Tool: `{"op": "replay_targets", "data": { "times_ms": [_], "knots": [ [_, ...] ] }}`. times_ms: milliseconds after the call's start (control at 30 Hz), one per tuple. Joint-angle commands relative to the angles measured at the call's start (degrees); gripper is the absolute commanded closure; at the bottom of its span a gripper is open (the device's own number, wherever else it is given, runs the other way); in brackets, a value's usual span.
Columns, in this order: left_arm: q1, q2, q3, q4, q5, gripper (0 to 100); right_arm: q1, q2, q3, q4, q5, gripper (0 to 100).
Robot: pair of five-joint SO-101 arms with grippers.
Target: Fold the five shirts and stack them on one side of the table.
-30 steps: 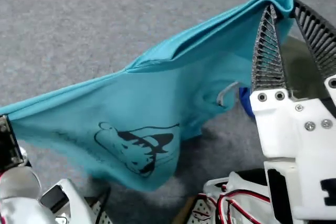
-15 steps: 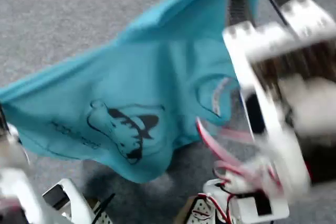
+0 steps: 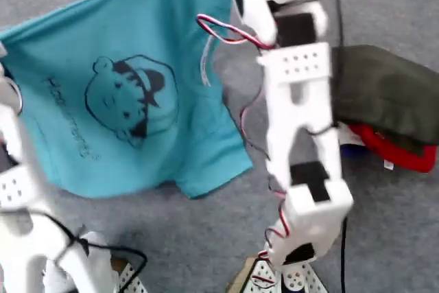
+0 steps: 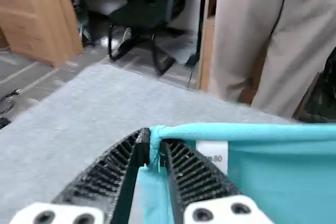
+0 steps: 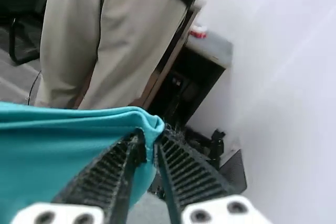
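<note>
grip first: left gripper (image 4: 154,140) has its ribbed jaws pressed together on a thin fold of the teal shirt (image 4: 273,177), right at the edge, with a white tag (image 4: 211,153) just beside the bite. right gripper (image 5: 149,141) same story: jaws pinched on the far end of that edge, only a small lip of cloth past the tips. between the two the edge runs taut and near level. below it the body hangs free, print facing the high camera.

teal shirt (image 3: 137,94) is up off the table (image 3: 384,238), well to the side of the folded pile (image 3: 387,101) (olive on red), with a white arm (image 3: 302,135) between shirt and pile. can't tell if the lower hem touches the table.

handling, my read: light, limp knit, no stiffness, so it sags and swings wherever it isn't held. not fragile. main risk is slip, since both bites look shallow and a jerk could pull cloth out of the ribs. two ends of one edge is the right hold for laying flat; a deeper bite would be safer. lay it down clear of the folded pile, lower hem first, so it doesn't bunch.
</note>
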Motion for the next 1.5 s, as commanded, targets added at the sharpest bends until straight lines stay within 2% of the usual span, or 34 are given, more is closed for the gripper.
{"op": "replay_targets", "data": {
  "times_ms": [0,167,233,467,600,700,833,933,1167,1333,1467],
  "knots": [
    [0.44,11.65,-3.87,-6.68,1.32,98,-0.57,7.16,-6.29,-3.69,-2.02,99.7],
    [0.88,28.97,-17.32,-6.33,1.32,98,-1.54,18.24,-18.33,-3.34,-2.37,99.7],
    [0.97,36.00,-23.82,-3.60,1.23,98,-1.89,22.20,-22.64,-2.20,-2.02,99.7],
    [1.76,58.68,-48.53,12.04,1.23,98,-2.15,32.57,-33.71,2.37,-1.85,99.7],
    [2.99,69.67,-62.51,20.13,1.23,98,-2.15,36.00,-35.47,2.73,-1.85,99.6],
    [2.90,75.47,-72.70,29.71,1.23,98,-2.15,36.70,-35.82,5.27,-1.76,99.6],
    [2.02,78.64,-85.80,43.87,-1.23,98,-1.98,35.82,-37.49,12.22,-1.05,99.6],
    [1.23,78.90,-93.63,53.45,-3.52,98,-2.33,34.86,-39.96,20.92,2.37,99.6],
    [-2.46,79.43,-117.63,73.49,-3.96,98,-5.32,34.68,-52.00,41.23,8.26,99.6],
    [-4.40,78.90,-120.09,74.64,-5.45,98,-6.64,34.24,-54.11,51.69,16.70,99.6],
    [-4.13,78.90,-112.26,74.64,-10.64,98,-4.88,33.63,-54.02,57.41,18.29,99.6]
  ]
}}
